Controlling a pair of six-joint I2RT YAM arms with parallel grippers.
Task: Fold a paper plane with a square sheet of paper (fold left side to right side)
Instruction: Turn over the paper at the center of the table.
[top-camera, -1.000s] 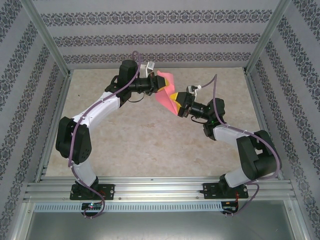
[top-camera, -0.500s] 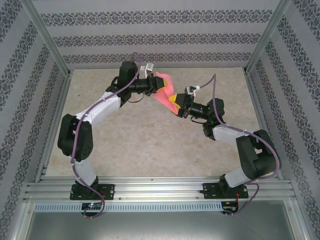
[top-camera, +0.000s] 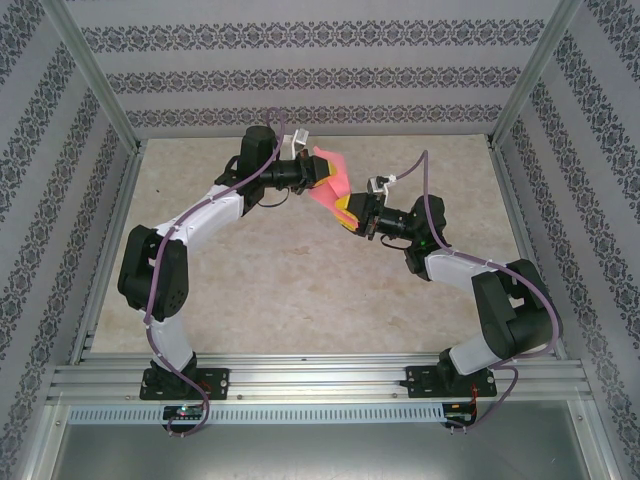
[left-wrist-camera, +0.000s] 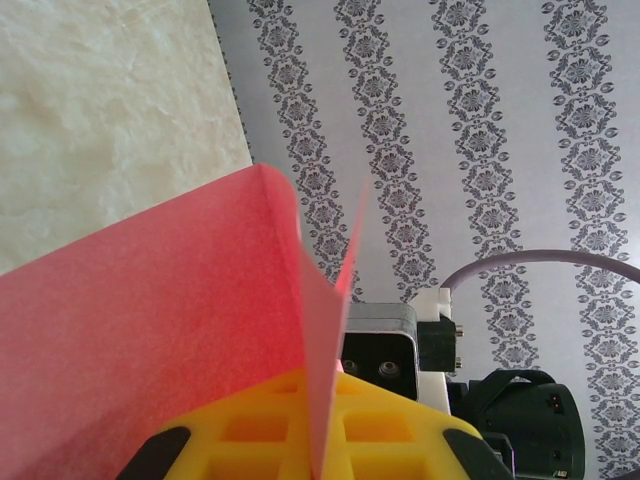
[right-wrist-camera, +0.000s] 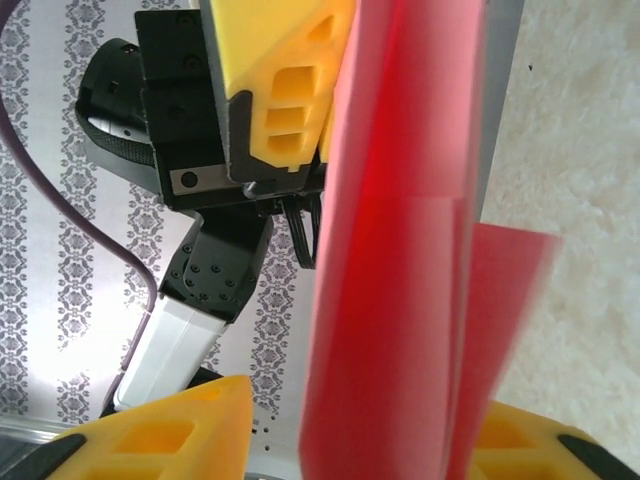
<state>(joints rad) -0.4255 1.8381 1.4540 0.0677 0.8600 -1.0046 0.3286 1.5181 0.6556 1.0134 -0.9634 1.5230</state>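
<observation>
Above the marbled table, left gripper clamps the pink paper; right gripper straddles it, jaws half-open.

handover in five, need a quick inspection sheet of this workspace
surface: beige mottled table, no damage seen
job's things: square sheet of paper, pink-red, partly folded, held off the table between the arms
clutter: nothing seen
grippers: left gripper shut on the paper; right gripper open, fingers astride the paper
cables: purple cables along both arms, no snag seen
surroundings: patterned walls, aluminium frame
</observation>
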